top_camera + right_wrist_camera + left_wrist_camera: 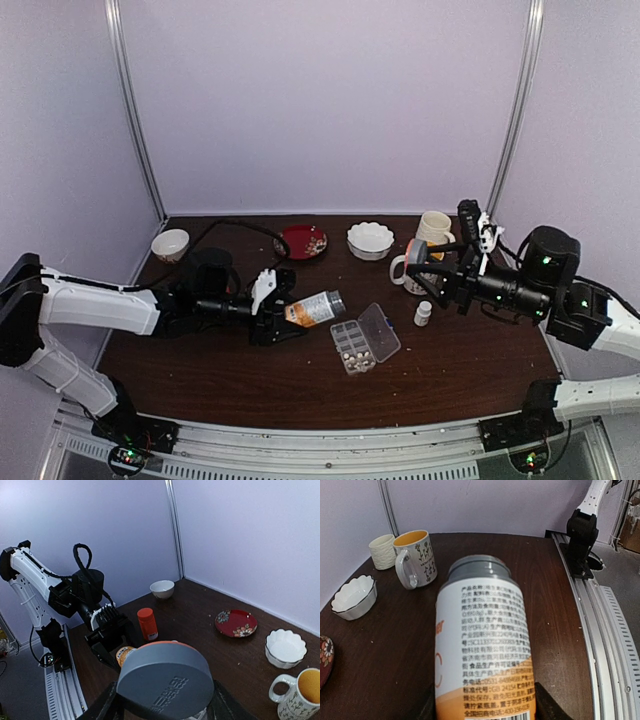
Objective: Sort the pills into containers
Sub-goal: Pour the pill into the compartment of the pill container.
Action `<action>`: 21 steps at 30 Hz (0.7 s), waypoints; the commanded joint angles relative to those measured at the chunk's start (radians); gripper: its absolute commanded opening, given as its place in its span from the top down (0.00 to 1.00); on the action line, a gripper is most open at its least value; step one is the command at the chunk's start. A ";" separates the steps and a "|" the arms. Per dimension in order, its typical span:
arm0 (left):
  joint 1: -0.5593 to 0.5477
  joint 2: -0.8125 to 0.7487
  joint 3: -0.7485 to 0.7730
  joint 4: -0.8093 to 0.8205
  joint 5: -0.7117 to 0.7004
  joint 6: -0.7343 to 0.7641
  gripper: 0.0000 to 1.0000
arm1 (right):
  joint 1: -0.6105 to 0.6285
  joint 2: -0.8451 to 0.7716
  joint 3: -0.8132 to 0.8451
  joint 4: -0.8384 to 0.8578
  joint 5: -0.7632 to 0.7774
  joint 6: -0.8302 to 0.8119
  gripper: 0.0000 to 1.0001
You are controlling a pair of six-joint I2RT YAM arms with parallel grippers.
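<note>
With the left pincer clamped on the bottle beside the organizer box, which already holds some pills, and the right pincer clamped on a grey cap beyond it, we should tip slowly over one compartment.

The left claw grips a white and orange bottle that lies sideways, grey end toward the middle of the bench. Just beside that end a clear organizer box lies open, with whitish pills in its compartments. Near the right edge the right claw holds a grey cap. A small white bottle stands close by. Along the far edge sit a small bowl, a red plate, a scalloped bowl and a mug.
</note>
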State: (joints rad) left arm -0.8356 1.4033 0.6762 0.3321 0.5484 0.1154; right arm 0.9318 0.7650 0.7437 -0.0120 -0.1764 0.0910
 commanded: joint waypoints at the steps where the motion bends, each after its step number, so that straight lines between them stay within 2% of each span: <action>1: -0.025 0.028 -0.036 0.119 -0.045 -0.031 0.96 | 0.004 -0.024 -0.109 0.008 0.041 0.238 1.00; 5: -0.046 0.078 -0.031 0.107 -0.078 -0.050 0.99 | 0.004 -0.025 -0.164 0.045 0.028 0.302 1.00; 12: -0.049 0.171 0.069 -0.057 -0.136 -0.139 1.00 | 0.004 -0.037 -0.159 -0.015 0.078 0.273 1.00; 21: -0.070 0.229 0.123 -0.167 -0.180 -0.126 1.00 | 0.004 -0.028 -0.177 -0.001 0.104 0.272 1.00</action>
State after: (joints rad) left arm -0.8875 1.6089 0.7441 0.2005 0.3943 -0.0044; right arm 0.9318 0.7383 0.5739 -0.0193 -0.1116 0.3622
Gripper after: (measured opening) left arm 0.527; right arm 0.537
